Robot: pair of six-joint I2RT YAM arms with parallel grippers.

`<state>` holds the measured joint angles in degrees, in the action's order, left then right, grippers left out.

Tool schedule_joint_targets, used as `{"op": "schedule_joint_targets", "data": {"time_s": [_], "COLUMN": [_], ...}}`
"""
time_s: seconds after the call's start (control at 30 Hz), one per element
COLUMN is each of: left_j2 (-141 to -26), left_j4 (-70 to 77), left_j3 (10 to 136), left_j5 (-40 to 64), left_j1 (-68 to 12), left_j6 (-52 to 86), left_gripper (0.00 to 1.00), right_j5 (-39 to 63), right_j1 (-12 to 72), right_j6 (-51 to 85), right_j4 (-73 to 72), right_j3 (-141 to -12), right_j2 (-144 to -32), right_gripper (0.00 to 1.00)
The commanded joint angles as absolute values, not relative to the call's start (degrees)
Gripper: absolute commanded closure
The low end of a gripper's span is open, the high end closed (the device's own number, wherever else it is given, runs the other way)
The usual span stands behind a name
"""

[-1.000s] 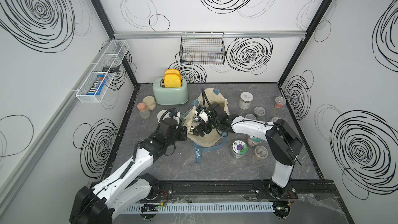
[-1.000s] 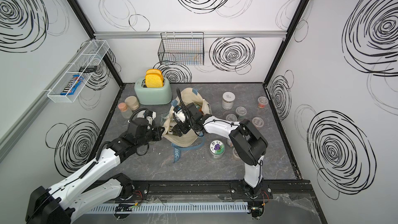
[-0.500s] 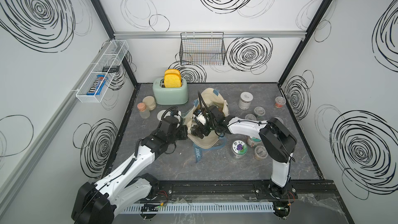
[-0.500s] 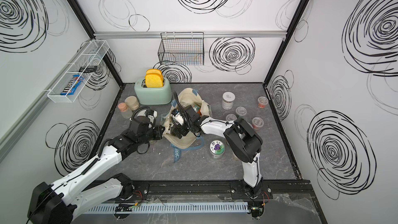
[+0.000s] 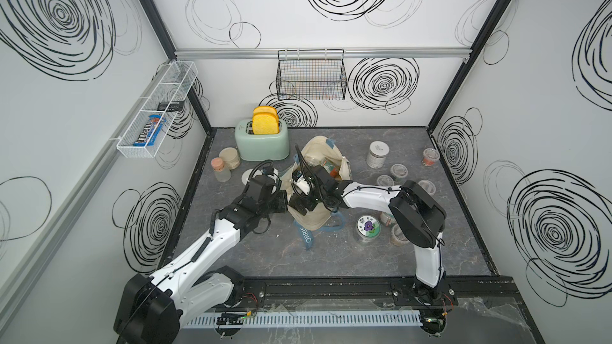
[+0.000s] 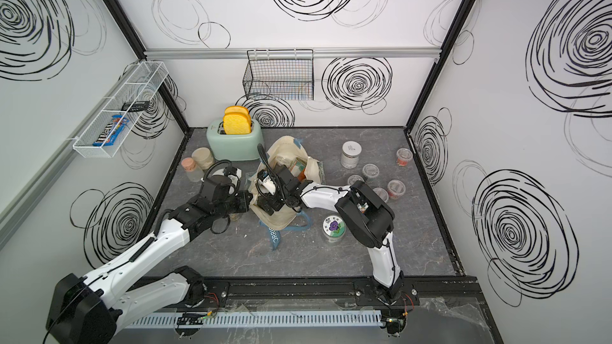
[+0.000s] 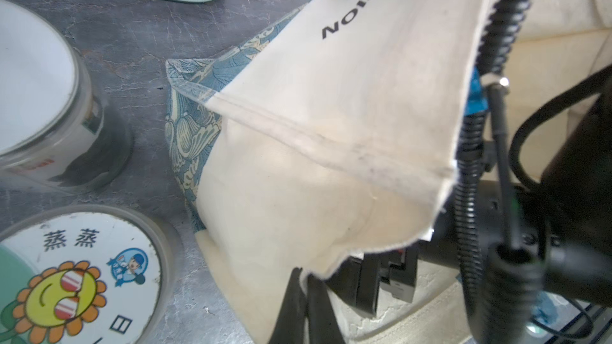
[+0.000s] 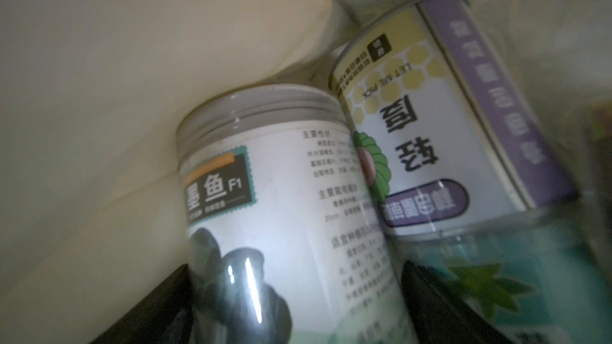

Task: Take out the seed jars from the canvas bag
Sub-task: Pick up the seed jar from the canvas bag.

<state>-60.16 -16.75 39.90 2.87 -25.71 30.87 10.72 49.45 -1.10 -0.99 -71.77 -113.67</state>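
The cream canvas bag (image 5: 313, 221) (image 6: 280, 216) lies mid-table with its mouth held up. My left gripper (image 7: 306, 292) (image 5: 285, 200) is shut on the bag's (image 7: 331, 127) rim. My right gripper (image 8: 294, 299) (image 5: 299, 208) reaches inside the bag. Its fingers are wide open on both sides of a white-labelled seed jar (image 8: 281, 210), so it is not yet shut on that jar. A purple-labelled jar (image 8: 430, 127) and a green-labelled one (image 8: 496, 276) lie beside it. Several seed jars stand outside, among them a purple-sticker lid (image 5: 368, 228) and a sunflower lid (image 7: 76, 279).
A mint toaster (image 5: 261, 143) with toast stands behind the bag. Two frosted jars (image 5: 230, 157) sit to its left. A tall white-lidded jar (image 5: 379, 153) and small clear jars (image 5: 398, 171) stand right of the bag. A wire basket (image 5: 311, 76) hangs on the back wall.
My right arm has pushed farther left, deeper into the bag, and its jaws have narrowed slightly. The left arm has shifted a little, still holding the rim.
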Motion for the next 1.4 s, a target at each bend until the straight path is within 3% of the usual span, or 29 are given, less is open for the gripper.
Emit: {"op": "schedule_joint_targets", "data": {"time_s": [0.0, 0.2, 0.53, 0.8, 0.87, 0.93, 1.07, 1.13, 1.23, 1.37], "left_j2": [-60.93, -60.51, -60.86, -61.30, -61.65, -62.04, -61.34, -60.07, -57.64, -53.89], "left_j4": [-18.73, -18.98, -19.38, -18.99, -18.77, -19.02, -20.68, -21.37, -21.99, -22.93], "left_j3": [40.87, 41.04, 41.89, 43.62, 44.41, 45.74, 48.95, 50.22, 51.77, 54.38], "left_j5": [2.44, 2.20, 2.55, 5.33, 6.82, 8.85, 12.06, 13.72, 17.27, 19.96], "left_j1": [-25.08, -24.83, -24.07, -23.35, -23.18, -22.95, -22.67, -22.23, -21.08, -20.09], "left_j6": [29.63, 29.88, 29.37, 29.89, 29.97, 29.75, 29.77, 30.38, 31.88, 33.06], "left_gripper": [1.00, 1.00, 1.00, 0.98, 0.87, 0.71, 0.25, 0.12, 0.01, 0.04], "right_j5": [10.57, 9.86, 9.65, 16.20, 17.71, 18.94, 21.09, 22.35, 23.97, 27.21], "right_j1": [51.31, 50.94, 47.81, 42.49, 41.63, 40.74, 38.56, 37.45, 36.31, 35.28], "right_j6": [0.20, 2.03, 7.99, 13.87, 14.78, 15.56, 17.85, 19.18, 20.74, 23.24], "right_j4": [1.42, -1.41, -5.26, -10.96, -11.96, -12.56, -14.18, -14.88, -15.54, -17.30], "right_j3": [-67.68, -64.06, -56.77, -46.96, -45.34, -44.13, -41.98, -41.54, -41.66, -41.84], "right_j2": [-112.62, -107.22, -96.17, -82.21, -79.37, -76.98, -72.28, -70.14, -67.55, -64.95], "right_gripper": [0.08, 0.17, 0.22, 0.22, 0.22, 0.22, 0.22, 0.23, 0.23, 0.23]}}
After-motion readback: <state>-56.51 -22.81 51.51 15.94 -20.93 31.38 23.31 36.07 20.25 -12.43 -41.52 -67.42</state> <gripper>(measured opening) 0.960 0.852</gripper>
